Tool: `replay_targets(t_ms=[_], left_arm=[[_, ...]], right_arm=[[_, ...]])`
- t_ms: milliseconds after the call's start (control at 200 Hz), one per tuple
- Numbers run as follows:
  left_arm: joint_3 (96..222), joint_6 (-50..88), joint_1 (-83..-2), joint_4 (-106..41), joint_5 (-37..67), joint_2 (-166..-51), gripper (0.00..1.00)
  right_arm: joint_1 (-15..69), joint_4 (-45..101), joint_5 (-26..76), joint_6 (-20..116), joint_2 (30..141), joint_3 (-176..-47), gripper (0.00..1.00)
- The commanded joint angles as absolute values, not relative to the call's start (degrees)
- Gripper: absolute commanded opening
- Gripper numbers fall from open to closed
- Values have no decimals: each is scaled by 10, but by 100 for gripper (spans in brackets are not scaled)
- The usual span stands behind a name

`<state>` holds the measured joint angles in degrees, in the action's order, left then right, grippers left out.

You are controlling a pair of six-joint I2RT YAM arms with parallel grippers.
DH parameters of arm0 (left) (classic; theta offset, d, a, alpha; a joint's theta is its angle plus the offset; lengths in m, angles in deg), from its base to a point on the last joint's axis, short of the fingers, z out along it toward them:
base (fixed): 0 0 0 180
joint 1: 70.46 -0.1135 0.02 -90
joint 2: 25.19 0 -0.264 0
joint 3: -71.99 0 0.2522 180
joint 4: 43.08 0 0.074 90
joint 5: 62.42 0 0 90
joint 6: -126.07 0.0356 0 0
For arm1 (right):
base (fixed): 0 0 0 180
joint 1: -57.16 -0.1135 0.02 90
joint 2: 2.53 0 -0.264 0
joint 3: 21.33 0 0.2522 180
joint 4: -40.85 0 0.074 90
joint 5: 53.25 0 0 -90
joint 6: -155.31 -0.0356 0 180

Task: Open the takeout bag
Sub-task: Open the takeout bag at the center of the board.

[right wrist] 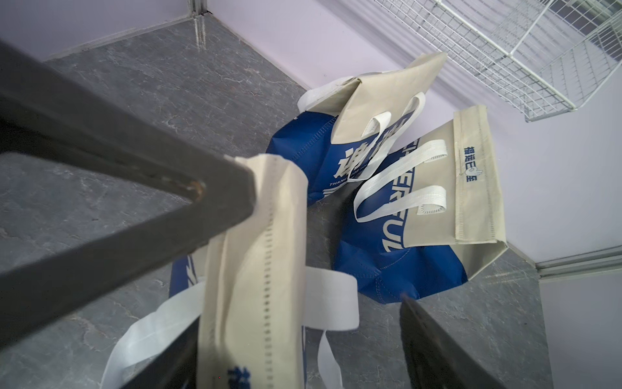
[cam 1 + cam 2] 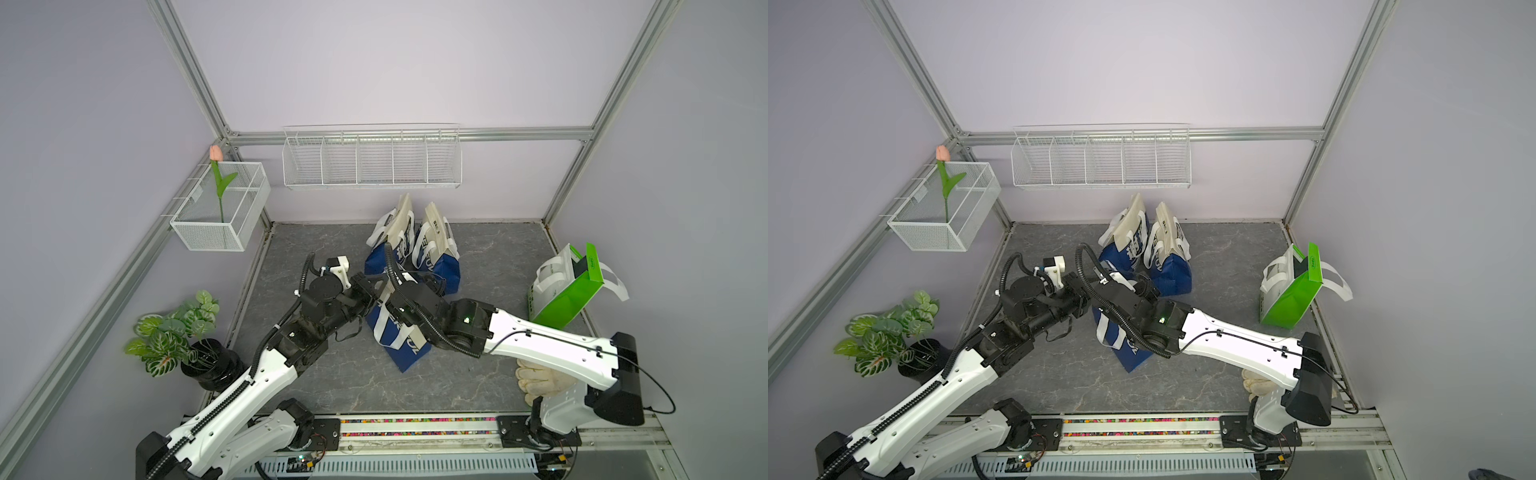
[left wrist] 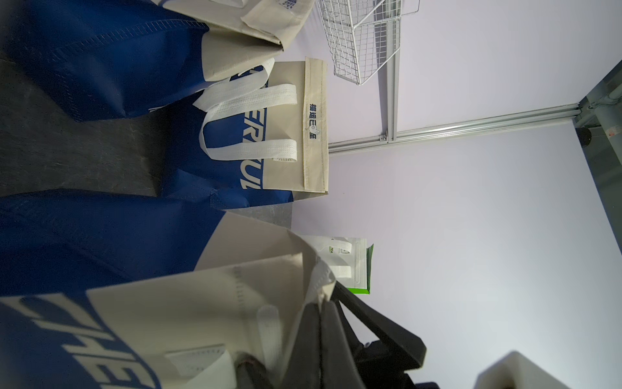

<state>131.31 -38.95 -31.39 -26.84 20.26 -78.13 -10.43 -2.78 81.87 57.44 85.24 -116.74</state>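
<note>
Soft, even light, faint shadows — right gripper (image 1: 319,242) looms blurred close-up.

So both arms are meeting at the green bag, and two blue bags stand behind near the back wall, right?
Not the green bag: that stands untouched by the right wall. They meet at a blue and beige bag in the middle of the table, as both top views show. Two blue bags do stand behind, near the back wall.

Three blue takeout bags (image 2: 399,347) (image 2: 380,262) (image 2: 446,270), one green bag (image 2: 569,299), two wire baskets (image 2: 372,162) (image 2: 216,237), one plant (image 2: 174,332)
</note>
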Motion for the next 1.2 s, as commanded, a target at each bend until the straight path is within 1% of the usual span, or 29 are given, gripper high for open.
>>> replay_targets(t_ms=[0, 45, 185, 265, 345, 415, 465, 520, 565, 595, 650, 715, 745, 835, 855, 990, 1080, 1195], left_arm=[[1314, -409, -311, -311, 203, -751, 0], [1312, -415, -311, -312, 204, -745, 0], [1321, -425, -311, -283, 224, -721, 0], [1321, -431, -310, -281, 238, -710, 0], [1327, -421, -311, -265, 243, -711, 0], [1317, -422, -311, -276, 240, -721, 0], [1312, -424, -311, -284, 231, -733, 0], [1313, -414, -311, -293, 213, -750, 0], [1322, -394, -311, -286, 197, -765, 0], [1328, -381, -311, -274, 190, -773, 0], [1324, -368, -310, -281, 183, -781, 15], [1301, -367, -311, -309, 186, -779, 32], [1292, -363, -311, -320, 192, -777, 37], [1270, -353, -313, -341, 209, -779, 46], [1266, -350, -315, -353, 205, -781, 47], [1264, -357, -317, -443, 154, -829, 50], [1280, -345, -317, -452, 135, -858, 49], [1292, -323, -317, -442, 142, -874, 47]], right_arm=[[-72, -47, 839, 554, 843, -1155, 66], [-58, -41, 819, 552, 840, -1139, 64], [-30, -14, 771, 571, 836, -1097, 64], [-22, -12, 755, 571, 831, -1090, 61], [-22, -2, 726, 576, 817, -1084, 52], [-24, 7, 692, 579, 803, -1079, 38], [-23, 9, 665, 579, 796, -1077, 34], [-23, 4, 647, 573, 792, -1079, 26], [-22, -1, 639, 568, 790, -1082, 23], [-23, -4, 636, 565, 789, -1083, 18], [-20, -6, 624, 558, 785, -1085, 13], [-13, -6, 592, 546, 779, -1088, 12], [-8, -8, 575, 541, 778, -1090, 12], [7, -9, 535, 524, 771, -1094, 9], [11, -9, 525, 520, 770, -1094, 7], [41, -4, 450, 494, 760, -1091, 7], [59, 1, 403, 481, 751, -1087, 7], [74, 7, 365, 471, 742, -1083, 7]])
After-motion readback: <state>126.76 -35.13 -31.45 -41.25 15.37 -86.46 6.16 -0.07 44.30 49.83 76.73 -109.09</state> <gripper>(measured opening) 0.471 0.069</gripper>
